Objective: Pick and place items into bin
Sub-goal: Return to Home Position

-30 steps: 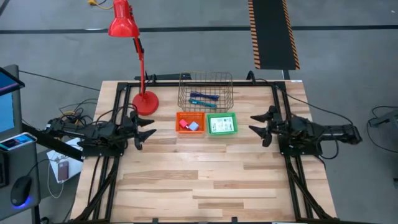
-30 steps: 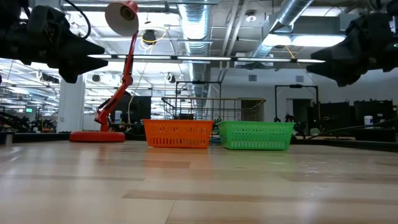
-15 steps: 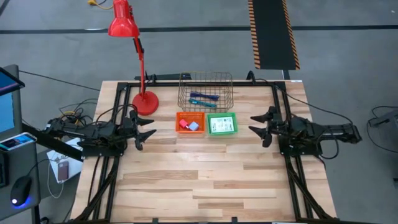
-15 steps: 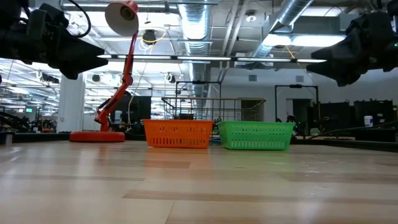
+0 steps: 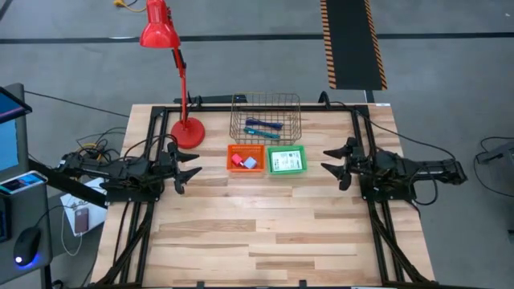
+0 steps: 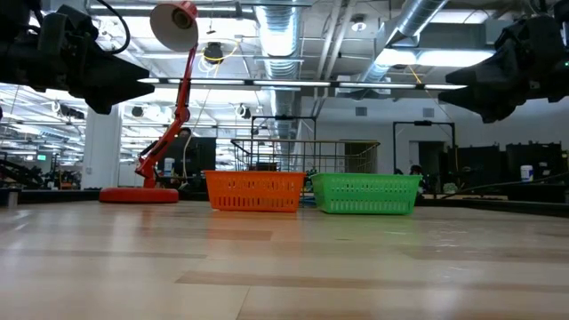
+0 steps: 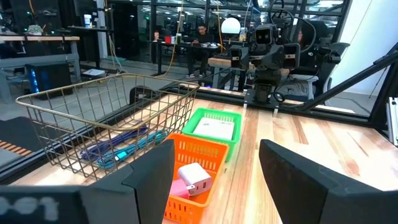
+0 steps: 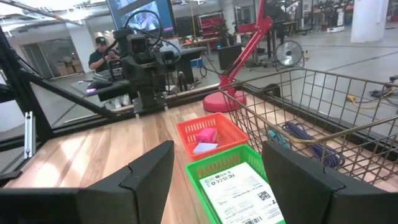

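Observation:
An orange basket (image 5: 246, 159) holds a pink block (image 7: 179, 188) and a pale blue-white lump (image 7: 194, 177). Beside it, a green basket (image 5: 287, 160) holds a white printed card pack (image 8: 239, 187). Behind both, a wire bin (image 5: 266, 118) contains blue and teal cables (image 5: 263, 128). My left gripper (image 5: 189, 172) hovers open over the table's left side, pointing at the baskets. My right gripper (image 5: 332, 167) hovers open on the right, facing them too. Both are empty and well above the tabletop.
A red desk lamp (image 5: 186, 131) stands on its round base at the far left, its arm reaching past the table's far edge. Black frame rails (image 5: 363, 136) run along the table's sides. Bare wood (image 5: 257, 233) spreads across the near half.

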You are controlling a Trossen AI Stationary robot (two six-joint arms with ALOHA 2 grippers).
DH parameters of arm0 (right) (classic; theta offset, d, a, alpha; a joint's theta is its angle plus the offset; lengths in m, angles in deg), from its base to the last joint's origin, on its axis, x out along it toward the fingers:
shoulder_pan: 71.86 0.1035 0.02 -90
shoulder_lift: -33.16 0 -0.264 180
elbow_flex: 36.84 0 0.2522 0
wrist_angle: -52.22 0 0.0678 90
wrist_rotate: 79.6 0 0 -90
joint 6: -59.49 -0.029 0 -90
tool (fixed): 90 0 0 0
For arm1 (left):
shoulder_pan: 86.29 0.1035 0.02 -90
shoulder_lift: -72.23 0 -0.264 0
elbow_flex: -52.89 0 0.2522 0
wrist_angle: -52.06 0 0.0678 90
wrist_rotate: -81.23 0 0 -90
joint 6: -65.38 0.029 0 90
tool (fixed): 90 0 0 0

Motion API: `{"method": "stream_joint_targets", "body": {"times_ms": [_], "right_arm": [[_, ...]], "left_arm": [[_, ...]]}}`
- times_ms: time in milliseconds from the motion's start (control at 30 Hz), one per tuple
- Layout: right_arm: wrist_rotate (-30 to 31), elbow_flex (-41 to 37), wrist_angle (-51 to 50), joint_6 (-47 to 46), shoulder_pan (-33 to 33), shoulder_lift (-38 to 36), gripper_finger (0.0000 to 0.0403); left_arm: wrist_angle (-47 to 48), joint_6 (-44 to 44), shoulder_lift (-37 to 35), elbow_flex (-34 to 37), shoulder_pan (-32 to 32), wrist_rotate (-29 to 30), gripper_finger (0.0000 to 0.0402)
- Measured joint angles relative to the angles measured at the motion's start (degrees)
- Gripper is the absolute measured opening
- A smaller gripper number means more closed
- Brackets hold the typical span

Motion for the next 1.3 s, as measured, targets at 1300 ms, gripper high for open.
{"method": "stream_joint_targets", "body": {"times_ms": [1300], "right_arm": [[0.0, 0.0, 0.0, 0.0, 0.0, 0.0, 0.0240]], "left_arm": [[0.0, -0.4, 0.0, 0.0, 0.0, 0.0, 0.0227]]}}
